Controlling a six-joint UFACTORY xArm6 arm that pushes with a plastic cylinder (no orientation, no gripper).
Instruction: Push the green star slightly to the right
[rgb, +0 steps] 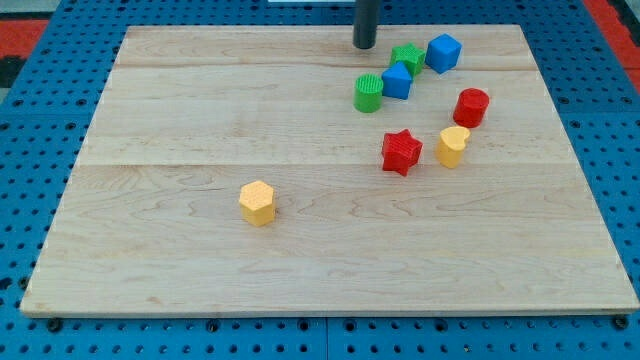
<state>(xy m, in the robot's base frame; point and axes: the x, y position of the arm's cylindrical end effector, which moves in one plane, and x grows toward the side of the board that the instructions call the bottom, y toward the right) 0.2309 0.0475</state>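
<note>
The green star (407, 56) lies near the view's top, right of centre, wedged between two blue blocks: a blue cube (443, 52) on its right and a smaller blue block (397, 81) just below it. My tip (364, 45) stands on the board to the left of the green star, a short gap away, not touching it.
A green cylinder (368, 93) sits left of the lower blue block. A red cylinder (470, 106), a yellow heart (452, 146) and a red star (401, 152) lie lower right. A yellow hexagonal block (257, 203) sits alone lower left. The wooden board (150, 120) ends near the top.
</note>
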